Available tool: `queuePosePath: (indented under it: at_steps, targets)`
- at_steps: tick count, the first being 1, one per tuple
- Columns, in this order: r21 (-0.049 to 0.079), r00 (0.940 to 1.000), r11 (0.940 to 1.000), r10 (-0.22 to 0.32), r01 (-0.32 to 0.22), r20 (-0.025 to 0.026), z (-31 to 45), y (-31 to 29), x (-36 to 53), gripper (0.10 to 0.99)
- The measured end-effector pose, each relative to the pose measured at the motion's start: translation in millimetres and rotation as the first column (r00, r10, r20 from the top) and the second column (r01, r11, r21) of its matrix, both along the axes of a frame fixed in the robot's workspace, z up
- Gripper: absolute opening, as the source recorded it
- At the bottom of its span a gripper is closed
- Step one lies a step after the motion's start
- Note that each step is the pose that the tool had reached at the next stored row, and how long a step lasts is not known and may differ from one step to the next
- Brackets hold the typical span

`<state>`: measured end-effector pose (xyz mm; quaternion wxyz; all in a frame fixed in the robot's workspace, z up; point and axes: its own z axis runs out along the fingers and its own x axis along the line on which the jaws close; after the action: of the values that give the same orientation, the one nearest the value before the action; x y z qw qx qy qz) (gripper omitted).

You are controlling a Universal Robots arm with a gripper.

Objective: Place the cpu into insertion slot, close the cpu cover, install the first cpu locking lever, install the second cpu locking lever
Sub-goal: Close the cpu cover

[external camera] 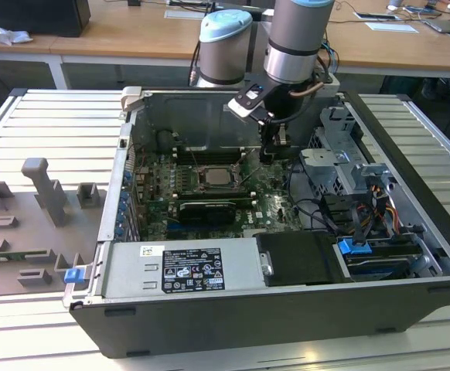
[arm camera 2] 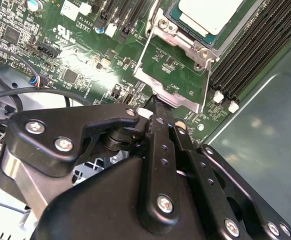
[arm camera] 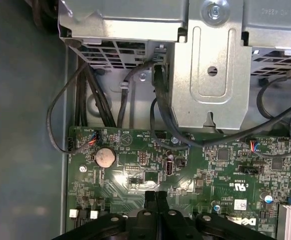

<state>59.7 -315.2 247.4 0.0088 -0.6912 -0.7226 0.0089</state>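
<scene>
The cpu (arm camera 2: 211, 14) lies flat in the insertion slot (arm camera 2: 184, 44), its pale metal top facing up; in the exterior view the cpu (external camera: 216, 175) sits mid-board inside the open computer case. The cpu cover (arm camera 2: 185, 102) stands swung open, tilted up from the slot toward my gripper, with green board showing through its window. My gripper (arm camera 2: 154, 102) is shut, fingers pressed together, with its tip at the cover's free edge. In the first wrist view the gripper (arm camera: 156, 196) hovers low over the board. In the exterior view the gripper (external camera: 274, 148) hangs just to the slot's right.
Long black memory slots (arm camera 2: 245, 65) flank the socket. A metal drive cage (arm camera: 210, 75) and black cables (arm camera: 85, 100) crowd the board's edge, near a coin battery (arm camera: 105, 157). The power supply (external camera: 178, 267) lines the case front. Grey fixtures (external camera: 39, 209) stand on the exterior view's left.
</scene>
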Motion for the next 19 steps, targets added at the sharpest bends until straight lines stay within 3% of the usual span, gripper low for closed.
queuePosePath:
  at_steps: [19]
  targets:
    - [0.000, 1.0000, 1.0000, 0.000, 0.000, 0.0000, 0.0, 0.0, -4.9, 0.106]
